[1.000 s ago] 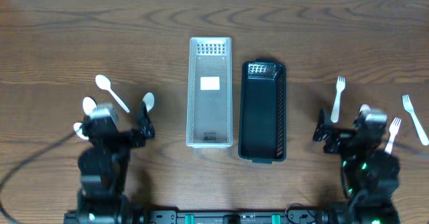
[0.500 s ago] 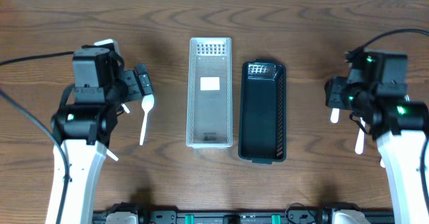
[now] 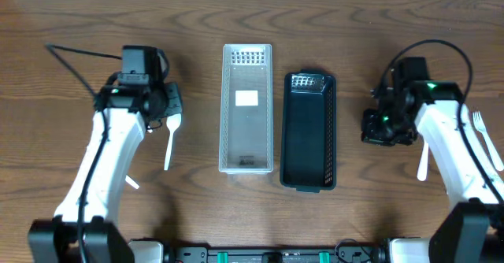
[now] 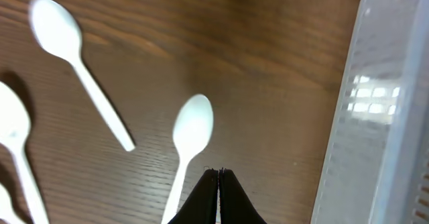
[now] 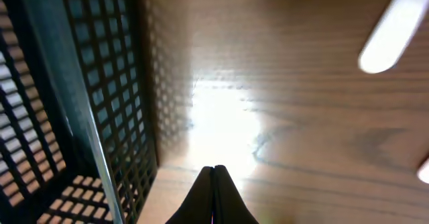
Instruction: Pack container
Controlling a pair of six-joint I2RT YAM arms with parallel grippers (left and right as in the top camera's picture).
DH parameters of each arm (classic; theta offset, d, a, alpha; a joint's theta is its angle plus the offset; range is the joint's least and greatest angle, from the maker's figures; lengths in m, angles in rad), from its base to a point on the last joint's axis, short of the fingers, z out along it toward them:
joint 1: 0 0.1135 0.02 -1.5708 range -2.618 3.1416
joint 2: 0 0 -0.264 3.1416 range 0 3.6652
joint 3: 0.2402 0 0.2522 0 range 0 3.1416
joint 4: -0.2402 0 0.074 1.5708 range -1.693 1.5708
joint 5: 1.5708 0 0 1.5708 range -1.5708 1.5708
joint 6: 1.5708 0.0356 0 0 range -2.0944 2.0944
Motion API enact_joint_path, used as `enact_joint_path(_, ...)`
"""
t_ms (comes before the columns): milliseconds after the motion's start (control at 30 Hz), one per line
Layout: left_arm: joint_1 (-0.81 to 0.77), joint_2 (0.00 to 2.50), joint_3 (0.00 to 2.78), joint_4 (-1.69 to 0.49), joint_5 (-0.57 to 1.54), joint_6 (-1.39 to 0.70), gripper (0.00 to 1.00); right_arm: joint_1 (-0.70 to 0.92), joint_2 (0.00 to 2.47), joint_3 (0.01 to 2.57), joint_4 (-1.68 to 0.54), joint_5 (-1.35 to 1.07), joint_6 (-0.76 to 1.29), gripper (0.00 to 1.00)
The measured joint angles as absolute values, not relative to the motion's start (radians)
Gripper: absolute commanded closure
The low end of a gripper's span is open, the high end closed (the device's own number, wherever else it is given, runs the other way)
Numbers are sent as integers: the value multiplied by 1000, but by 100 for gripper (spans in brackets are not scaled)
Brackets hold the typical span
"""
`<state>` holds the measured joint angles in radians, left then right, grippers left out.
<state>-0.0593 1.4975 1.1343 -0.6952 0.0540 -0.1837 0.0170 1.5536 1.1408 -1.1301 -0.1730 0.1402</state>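
Both arms stretch forward over the worktop [image 3: 71,35]. The left claw [image 4: 218,173], pressed together and empty, points down just behind a spoon [image 4: 193,125], with the clear bin [image 4: 382,117] to its right. The right claw [image 5: 213,170], likewise closed and empty, hangs beside the black bin [image 5: 74,83].

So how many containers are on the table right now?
2. The clear plastic basket lies mid-table; the black mesh basket lies beside it on the right. Nothing suggests a hidden one.

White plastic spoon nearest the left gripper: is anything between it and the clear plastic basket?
Nothing visible: only bare wooden table separates the white plastic spoon from the open-topped clear plastic basket.
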Motion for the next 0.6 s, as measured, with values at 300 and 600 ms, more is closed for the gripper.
enact_joint_path(300, -156, 1600, 1134, -695, 64, -184, 94, 86, 1657, 1141, -1140, -191, 148, 99)
enact_joint_path(600, -185, 1703, 1134, -690, 76, -184, 94, 166, 1752, 1141, -1048, -237, 153, 99)
